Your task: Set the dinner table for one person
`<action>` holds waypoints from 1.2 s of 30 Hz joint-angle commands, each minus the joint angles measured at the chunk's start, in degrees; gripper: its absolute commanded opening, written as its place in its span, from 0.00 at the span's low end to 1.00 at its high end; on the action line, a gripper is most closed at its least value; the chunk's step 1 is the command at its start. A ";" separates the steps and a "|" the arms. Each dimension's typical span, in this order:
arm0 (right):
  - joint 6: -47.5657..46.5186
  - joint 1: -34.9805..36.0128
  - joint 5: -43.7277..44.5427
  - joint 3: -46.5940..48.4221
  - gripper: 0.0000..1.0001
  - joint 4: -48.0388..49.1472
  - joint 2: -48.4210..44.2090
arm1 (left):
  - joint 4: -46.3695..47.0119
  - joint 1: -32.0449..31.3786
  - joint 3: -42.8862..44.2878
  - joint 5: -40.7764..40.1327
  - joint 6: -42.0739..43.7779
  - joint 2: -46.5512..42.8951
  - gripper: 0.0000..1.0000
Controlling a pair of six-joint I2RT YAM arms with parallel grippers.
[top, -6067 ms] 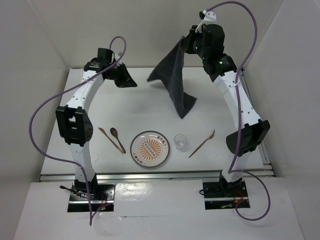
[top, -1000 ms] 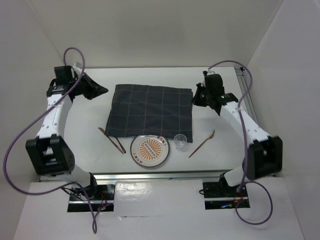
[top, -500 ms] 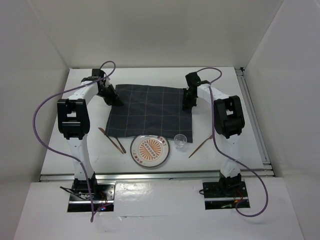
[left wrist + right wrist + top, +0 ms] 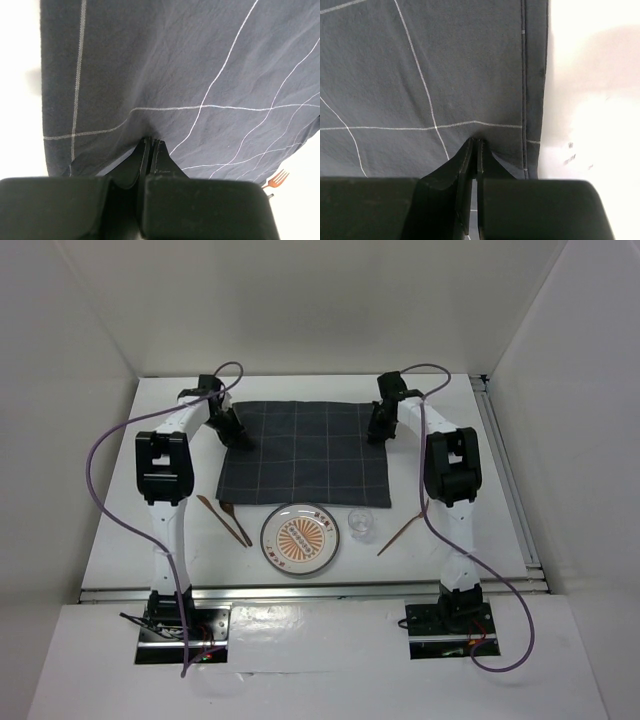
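The white dinner table (image 4: 490, 510) carries a dark navy grid-lined cloth (image 4: 305, 455), spread flat at its middle. My left gripper (image 4: 240, 437) is down near the middle of the cloth's left edge, shut and pinching a small pucker of fabric (image 4: 151, 141). My right gripper (image 4: 378, 430) does the same near the middle of the right edge, its fingers (image 4: 467, 157) together on a fold beside the hem. In front of the cloth lie a patterned plate (image 4: 300, 538), a clear glass (image 4: 362, 523), a wooden fork (image 4: 403, 528) and wooden utensils (image 4: 232, 527) on the left.
The cloth's near edge almost touches the plate and the glass. Bare white table shows beside the hem in the left wrist view (image 4: 20, 75) and in the right wrist view (image 4: 590, 75). A metal rail (image 4: 500, 440) runs along the right edge. White walls enclose the table.
Both grippers have come down onto the cloth and now sit near the middle of its left and right edges. The cloth has shifted slightly and lies squarer and flatter.
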 commanded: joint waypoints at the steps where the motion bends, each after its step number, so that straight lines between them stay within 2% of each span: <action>1: -0.93 -0.85 4.28 3.88 0.03 -3.08 5.76 | -1.16 -0.30 4.40 -0.82 1.61 2.99 0.00; 4: -0.94 -1.38 4.80 8.55 0.03 -4.75 8.49 | -3.01 -0.30 8.54 -0.29 1.61 5.63 0.00; 7: -1.46 -1.38 4.80 9.17 0.03 -5.37 9.20 | -3.62 -0.30 7.50 -0.29 1.61 5.63 0.00; 16: -1.46 -1.38 4.28 -3.21 0.03 -1.86 3.14 | 2.26 -0.30 -9.99 -3.10 2.22 -3.50 0.00; 18: -0.94 -1.38 4.28 -3.75 0.03 -1.85 2.18 | 2.79 -0.30 -10.79 -3.71 2.22 -4.21 0.00; 22: -0.94 -0.85 4.28 -5.06 0.03 -1.85 -1.07 | -0.97 -0.30 -6.41 -4.86 3.45 -3.07 0.00; 25: -0.94 0.20 4.36 -5.77 0.01 -2.46 -3.62 | -1.60 -0.30 -2.10 -5.92 4.59 -2.54 0.07; 27: -0.41 0.73 4.89 -7.08 0.01 -3.26 -5.11 | -3.35 -0.30 0.97 -5.92 5.12 -2.54 0.09; 29: -0.41 1.35 4.89 -10.66 0.01 -3.26 -6.44 | -3.97 -0.30 2.47 -5.39 5.12 -1.84 0.12; 30: 0.11 1.35 4.02 -13.21 0.01 -2.65 -7.66 | -3.97 -0.30 2.48 -3.91 5.73 -2.36 0.19; 31: 0.73 1.35 4.01 -13.24 0.01 -2.64 -8.29 | -3.97 -0.30 2.48 -3.29 5.74 -2.36 0.19; 32: 0.73 1.87 4.01 -15.50 0.01 -1.95 -8.90 | -3.97 -0.30 2.48 -2.76 5.74 -2.36 0.26; 36: 0.73 2.49 5.59 -16.23 0.06 -1.41 -13.47 | -5.29 -0.30 3.09 -2.14 7.40 -5.43 0.29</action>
